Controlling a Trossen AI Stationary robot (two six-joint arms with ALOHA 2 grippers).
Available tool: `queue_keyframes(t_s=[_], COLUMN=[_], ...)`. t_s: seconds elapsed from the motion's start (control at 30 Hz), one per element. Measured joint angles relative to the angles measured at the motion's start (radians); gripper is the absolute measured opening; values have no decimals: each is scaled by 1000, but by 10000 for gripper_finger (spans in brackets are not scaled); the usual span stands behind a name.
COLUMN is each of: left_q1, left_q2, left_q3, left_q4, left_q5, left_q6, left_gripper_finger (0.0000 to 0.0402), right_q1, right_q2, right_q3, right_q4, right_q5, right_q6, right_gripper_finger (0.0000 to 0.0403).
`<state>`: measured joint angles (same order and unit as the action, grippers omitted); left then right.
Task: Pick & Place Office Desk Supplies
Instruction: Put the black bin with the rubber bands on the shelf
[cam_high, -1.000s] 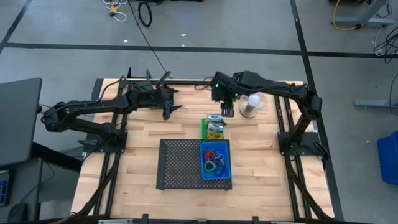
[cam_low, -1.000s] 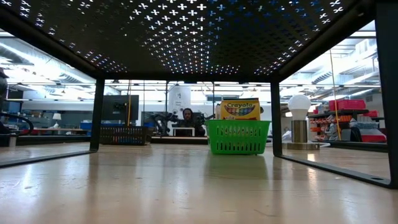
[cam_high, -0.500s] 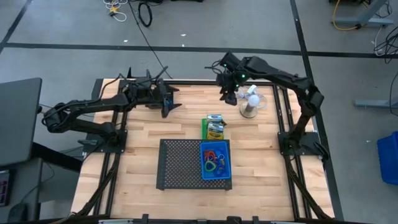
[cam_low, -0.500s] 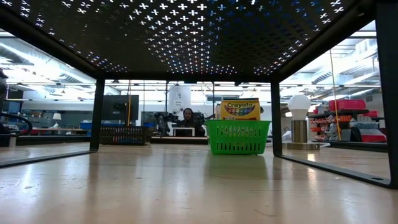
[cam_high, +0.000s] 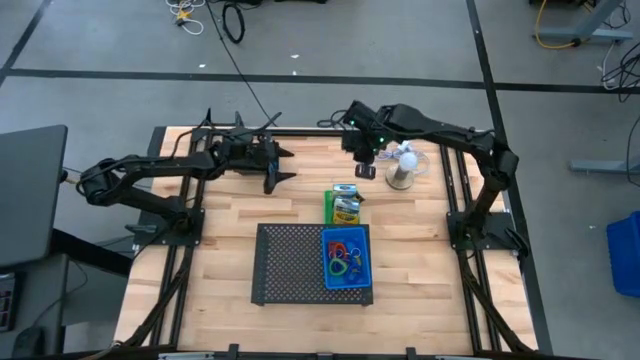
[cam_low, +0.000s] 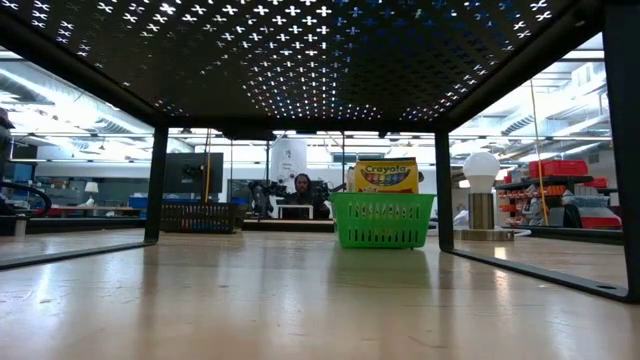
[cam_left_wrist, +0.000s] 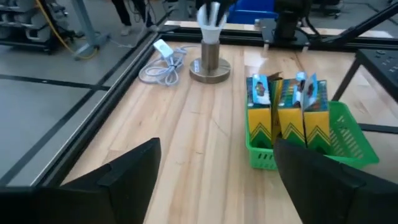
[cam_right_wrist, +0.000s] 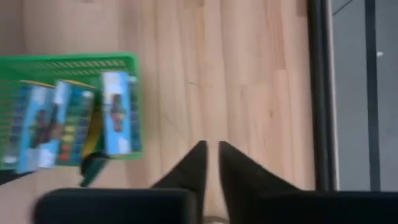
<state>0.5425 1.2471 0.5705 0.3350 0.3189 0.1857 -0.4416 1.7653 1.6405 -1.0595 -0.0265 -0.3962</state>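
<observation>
A green bin in mid-table holds upright yellow crayon boxes, also seen in the low view as the bin with a crayon box in it. My right gripper hovers just beyond the bin's far right corner, pointing steeply down. In its wrist view the gripper is shut with nothing between the fingers, over bare wood beside the green bin. My left gripper is open and empty to the bin's far left. Its wrist view shows the gripper facing the bin. A blue bin holds coloured rubber-band loops.
The blue bin sits on the right part of a raised black mesh shelf near the front. A lamp with a white bulb stands right of my right gripper, close to it. A white cable lies on the floor beyond the table's edge.
My right gripper has drawn back from above the green bin's far end toward the table's far edge. It then came a little back toward the bin. My left arm has turned its gripper slightly.
</observation>
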Motion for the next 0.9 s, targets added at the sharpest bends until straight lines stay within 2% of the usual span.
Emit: queue_keyframes(t_s=[0.07,0.13,0.3,0.5,0.63,0.9], left_q1=[0,2,4,2,1,17], left_q2=[1,-1,-35,-48,-48,-37], left_q3=[0,0,50,148,184,187], left_q4=[3,0,-177,-505,-681,-801], left_q5=[-56,-106,-155,-399,-463,-613], left_q6=[1,5,-1,-35,-70,-105], left_gripper_finger=[305,294,270,263,266,287], right_q1=[28,56,117,137,142,142], right_q2=[0,0,-8,-19,-24,-28], right_q3=[0,0,0,0,0,0], right_q4=[2,-3,-80,-221,-275,-283], right_q5=[5,33,159,214,214,215], right_q6=[14,18,55,110,128,90], right_gripper_finger=[15,8,27,39,54,115])
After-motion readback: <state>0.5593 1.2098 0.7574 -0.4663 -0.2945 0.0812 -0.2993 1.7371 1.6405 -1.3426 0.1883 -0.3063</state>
